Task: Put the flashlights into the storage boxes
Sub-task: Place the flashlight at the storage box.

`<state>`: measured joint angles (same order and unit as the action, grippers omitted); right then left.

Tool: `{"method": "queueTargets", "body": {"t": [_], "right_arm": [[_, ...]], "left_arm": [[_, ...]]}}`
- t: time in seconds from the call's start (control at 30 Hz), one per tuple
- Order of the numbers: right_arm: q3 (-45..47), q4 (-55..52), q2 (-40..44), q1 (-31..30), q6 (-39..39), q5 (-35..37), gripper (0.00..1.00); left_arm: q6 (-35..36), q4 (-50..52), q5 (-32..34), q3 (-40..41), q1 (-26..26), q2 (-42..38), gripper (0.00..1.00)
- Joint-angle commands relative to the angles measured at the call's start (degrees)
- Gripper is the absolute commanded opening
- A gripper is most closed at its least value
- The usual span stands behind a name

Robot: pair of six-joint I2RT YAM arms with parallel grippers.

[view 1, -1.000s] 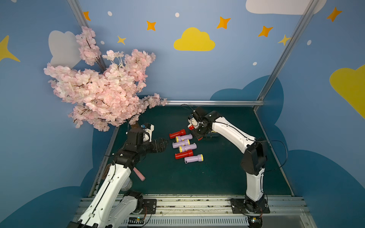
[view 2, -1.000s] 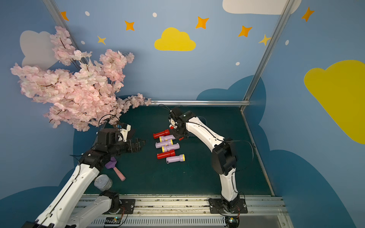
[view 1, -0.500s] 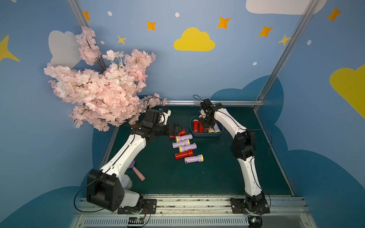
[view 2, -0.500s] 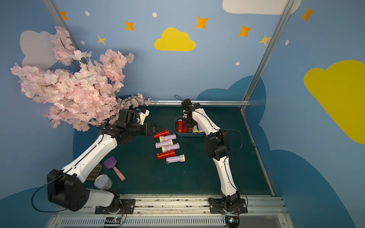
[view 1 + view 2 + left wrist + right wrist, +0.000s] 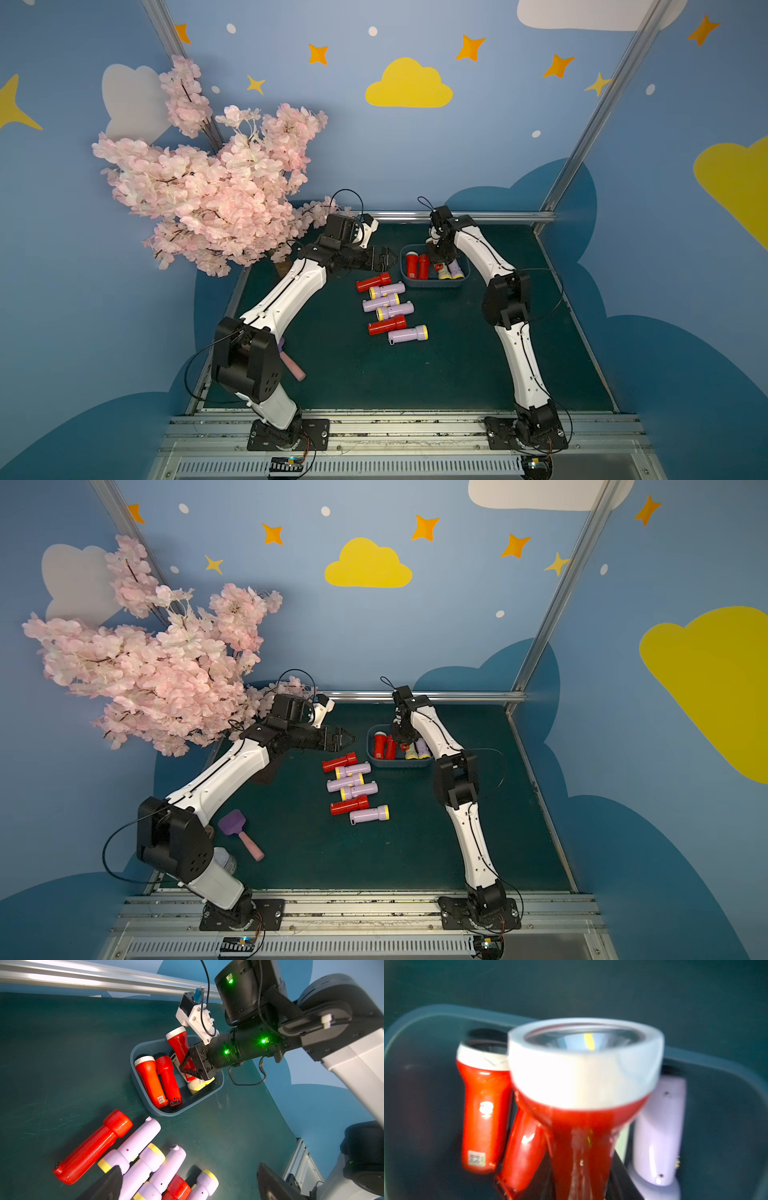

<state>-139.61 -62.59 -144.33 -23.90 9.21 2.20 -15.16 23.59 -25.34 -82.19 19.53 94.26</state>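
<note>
Flashlight [image 5: 179,1043], red with a white head ring, is clamped in the right gripper [image 5: 188,1068] and tilts into the storage box [image 5: 145,1103], head raised at the far end, tail down inside. A second ago that arm lay folded low over the box and hid it; now the box shows plainly. The left gripper [image 5: 384,257], jaws spread wide and empty, was hanging back left of the loose row [image 5: 388,305]; now it hovers just beside the box, over the row's far red end. The six in the row lie as before. The left wrist view catches two red flashlights [image 5: 148,1080] side by side in the box and a cream-yellow flashlight [image 5: 197,1085] under the gripper; the right wrist view adds a lilac flashlight [image 5: 658,1126]. A top view shows a purple scoop [image 5: 239,827] and a tin can [image 5: 226,860] by the left arm's elbow, and a blossom tree [image 5: 216,187] crowds the left corner.
</note>
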Motion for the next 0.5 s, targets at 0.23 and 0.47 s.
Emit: {"method": "queueTargets", "body": {"t": [0.23,0.47], "right_arm": [[0.64,-5.64,-3.31,-0.7,3.72,-2.99,0.17],[3.85,-4.38,-1.76,-0.62,4.0,-2.38,0.24]], "left_arm": [[0.57,0.32,-1.04,-1.69,-0.08,1.2,0.99],[-0.04,-0.52,-1.22,-0.25,-0.09,0.26,0.99]]}}
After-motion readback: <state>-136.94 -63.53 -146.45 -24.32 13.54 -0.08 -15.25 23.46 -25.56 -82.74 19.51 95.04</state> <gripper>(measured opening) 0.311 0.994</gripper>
